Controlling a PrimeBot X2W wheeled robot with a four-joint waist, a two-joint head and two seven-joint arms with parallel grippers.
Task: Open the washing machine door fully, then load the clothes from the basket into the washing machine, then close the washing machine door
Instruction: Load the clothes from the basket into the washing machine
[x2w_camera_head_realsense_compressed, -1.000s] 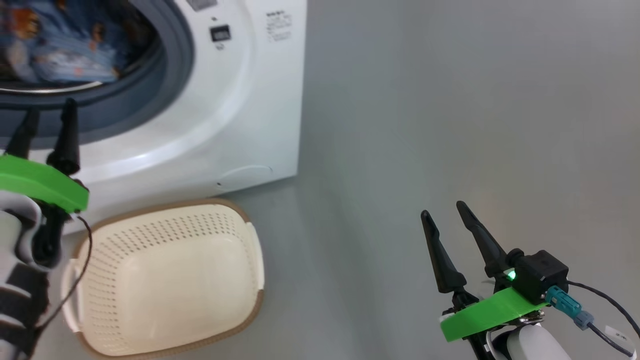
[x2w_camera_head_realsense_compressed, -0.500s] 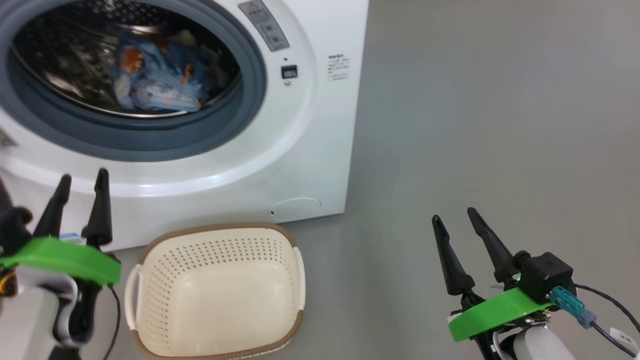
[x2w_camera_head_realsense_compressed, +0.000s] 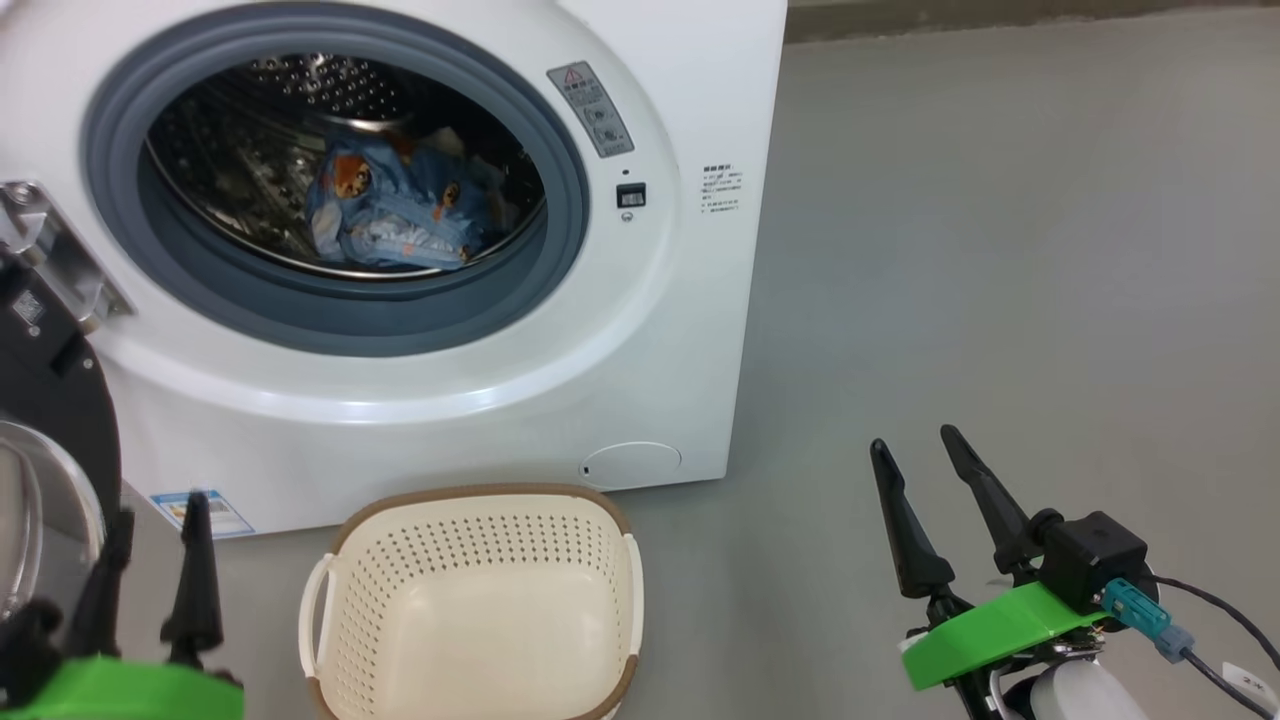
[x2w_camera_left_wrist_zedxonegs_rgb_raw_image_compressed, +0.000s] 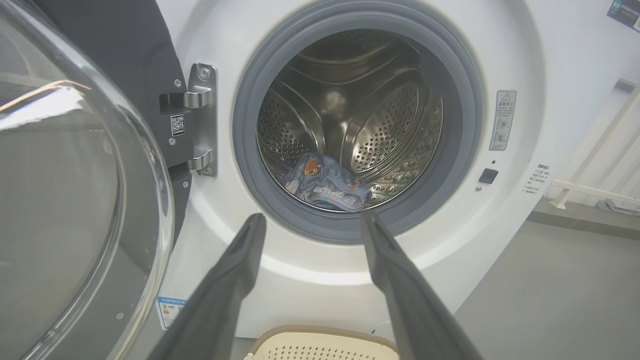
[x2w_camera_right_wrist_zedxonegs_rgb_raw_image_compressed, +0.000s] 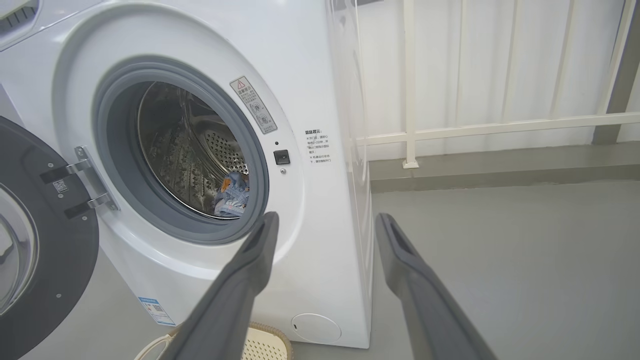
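The washing machine (x2w_camera_head_realsense_compressed: 640, 330) stands on the grey floor (x2w_camera_head_realsense_compressed: 1000, 250). The washing machine door (x2w_camera_head_realsense_compressed: 50, 400) is swung wide to the robot's left (its hinge side), and the drum is exposed. The basket (x2w_camera_head_realsense_compressed: 480, 545) sits on the floor just before the machine. The clothes (x2w_camera_head_realsense_compressed: 395, 215) lie low in the drum. The left pincer (x2w_camera_head_realsense_compressed: 157, 510) hovers between door and basket with its fingers apart. The right pincer (x2w_camera_head_realsense_compressed: 913, 440) hangs well to the right, fingers likewise apart.
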